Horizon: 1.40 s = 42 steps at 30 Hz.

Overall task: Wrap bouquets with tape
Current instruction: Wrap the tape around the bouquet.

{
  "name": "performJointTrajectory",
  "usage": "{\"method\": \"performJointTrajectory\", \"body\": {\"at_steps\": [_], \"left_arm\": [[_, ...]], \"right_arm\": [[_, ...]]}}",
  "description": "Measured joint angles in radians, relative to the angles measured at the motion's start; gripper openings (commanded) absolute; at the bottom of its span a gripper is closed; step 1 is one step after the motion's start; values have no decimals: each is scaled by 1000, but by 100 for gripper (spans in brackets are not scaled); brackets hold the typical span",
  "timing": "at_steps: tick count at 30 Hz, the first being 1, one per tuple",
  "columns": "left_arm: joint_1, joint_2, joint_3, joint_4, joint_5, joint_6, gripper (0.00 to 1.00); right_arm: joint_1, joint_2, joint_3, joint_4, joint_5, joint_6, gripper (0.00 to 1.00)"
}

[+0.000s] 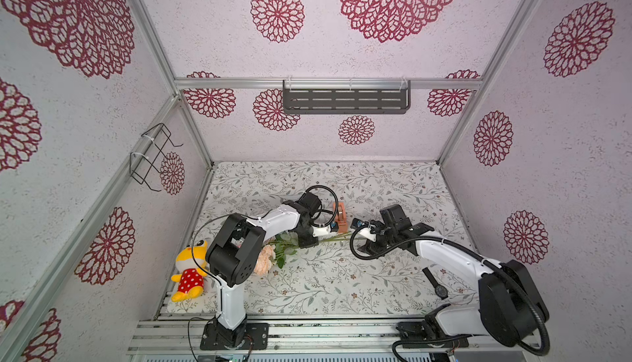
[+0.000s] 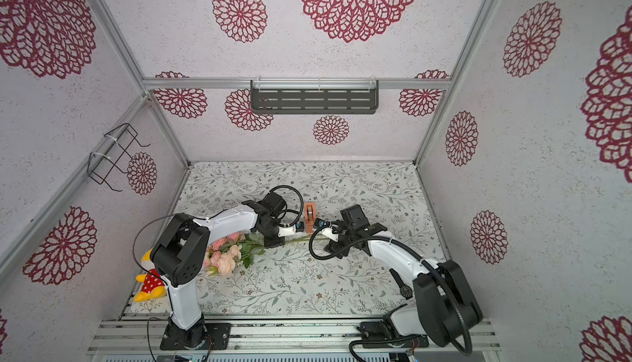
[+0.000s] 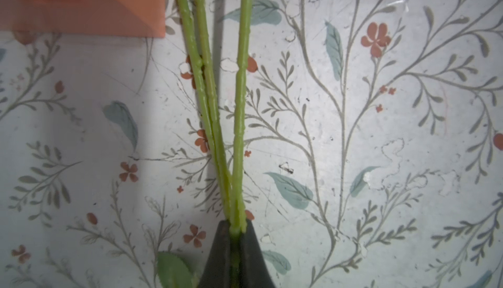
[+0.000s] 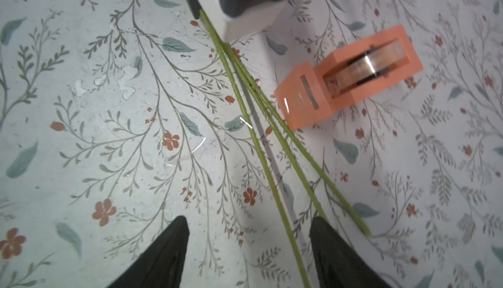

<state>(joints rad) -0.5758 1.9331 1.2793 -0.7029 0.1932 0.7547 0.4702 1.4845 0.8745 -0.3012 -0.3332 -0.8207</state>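
The left gripper (image 3: 236, 228) is clamped on the bouquet (image 3: 241, 96) stems. The right gripper (image 4: 249, 224) stands apart over the stem ends. The tape dispenser (image 4: 348, 74) sits on the table (image 4: 109, 109), just beside the stems.

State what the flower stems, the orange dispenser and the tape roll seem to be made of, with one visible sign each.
Stems: probably moulded plastic, matt green; seam ridges and knobbly joints.
Dispenser: likely rigid plastic, matt orange; flat faces, crisp edges.
Tape: seemingly clear glossy film; bright glare streak.
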Motion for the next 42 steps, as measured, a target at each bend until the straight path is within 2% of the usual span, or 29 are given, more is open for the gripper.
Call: {"method": "performJointTrajectory", "body": {"at_steps": [2,6,10,14,20,21,23,25,27,36,39,42], "left_arm": [[0,0,1,-1,1,0,0],[1,3,1,-2,3,0,0],[1,32,24,-18,5,-2,0],[3,37,31,-20,12,-4,0],[6,39,36,-25,15,-8,0],[6,42,42,-30,15,-8,0],[7,45,46,-31,15,-8,0],[7,45,46,-30,15,-11,0],[8,45,46,-29,15,-15,0],[46,4,7,9,60,-25,17],[64,-17,-7,2,68,-23,26],[79,-44,-13,-19,80,-22,29]], "right_arm": [[-22,94,69,-7,-26,-77,59],[-75,250,182,-37,-77,-188,69],[-93,358,276,-102,-98,-272,68],[-95,439,359,-171,-98,-326,65],[-94,464,371,-208,-98,-366,66],[-94,465,372,-210,-97,-367,61],[-94,465,372,-214,-89,-372,47],[-93,465,371,-212,-83,-379,24],[-93,461,360,-193,-80,-382,19],[-41,349,196,-45,1,-382,0],[-18,321,153,7,35,-373,0],[-8,296,112,55,57,-361,0]]}}
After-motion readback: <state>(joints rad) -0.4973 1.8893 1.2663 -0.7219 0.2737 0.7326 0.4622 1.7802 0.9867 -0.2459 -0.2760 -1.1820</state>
